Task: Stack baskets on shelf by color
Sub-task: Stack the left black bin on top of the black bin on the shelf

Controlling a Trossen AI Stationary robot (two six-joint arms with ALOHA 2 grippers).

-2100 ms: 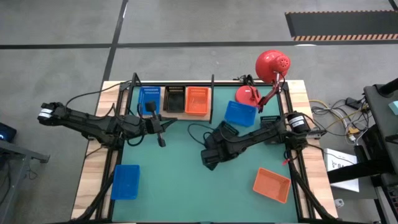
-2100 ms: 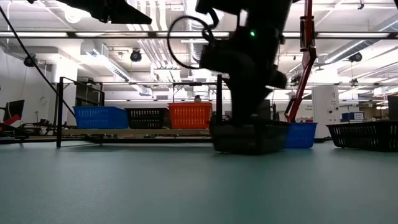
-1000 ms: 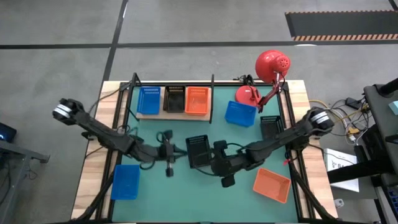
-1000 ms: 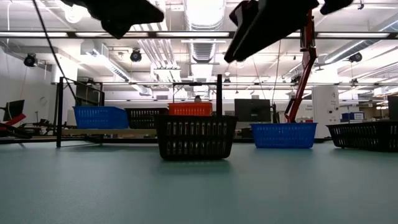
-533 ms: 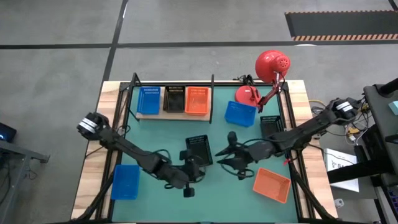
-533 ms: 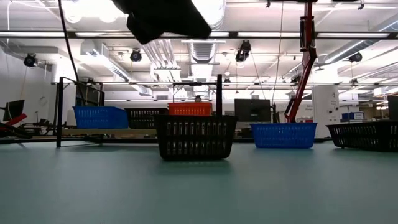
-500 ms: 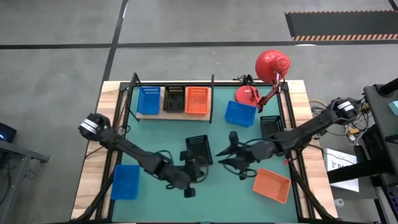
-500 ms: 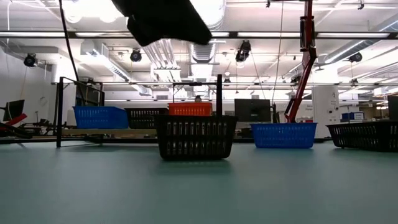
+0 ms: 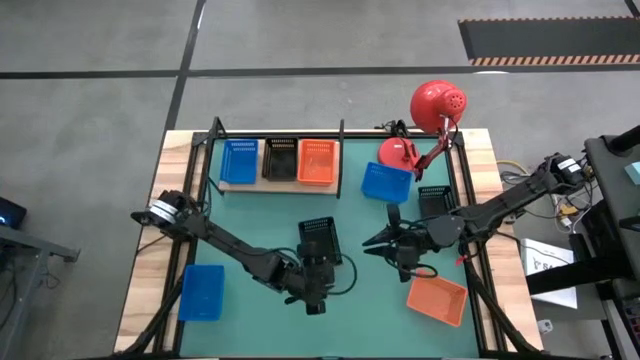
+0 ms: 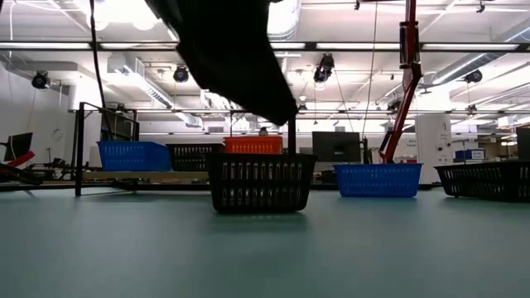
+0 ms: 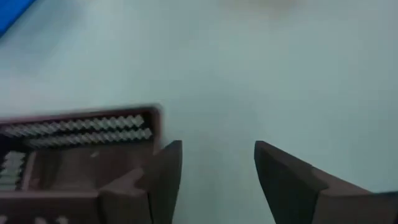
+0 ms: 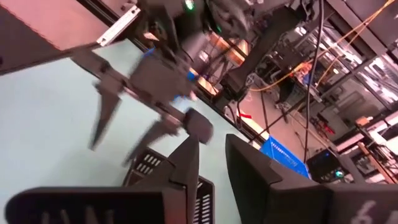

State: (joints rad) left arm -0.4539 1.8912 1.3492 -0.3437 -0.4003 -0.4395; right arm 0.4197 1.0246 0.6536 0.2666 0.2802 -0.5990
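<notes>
High view: overhead, looking straight down on the whole large green mat [image 9: 250,225].
Low view: at mat level, facing level toward the far room.
Left wrist view: close above the mat, beside the black mesh-sided plastic basket [image 11: 81,146].
Right wrist view: near, tilted up.
Shared: that basket [image 9: 318,240] [image 10: 260,182] shows in all.

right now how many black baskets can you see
3: one in the shelf's middle slot, one mid-mat by the left gripper, one at the mat's right edge. Any nested ones would be hidden.
</notes>
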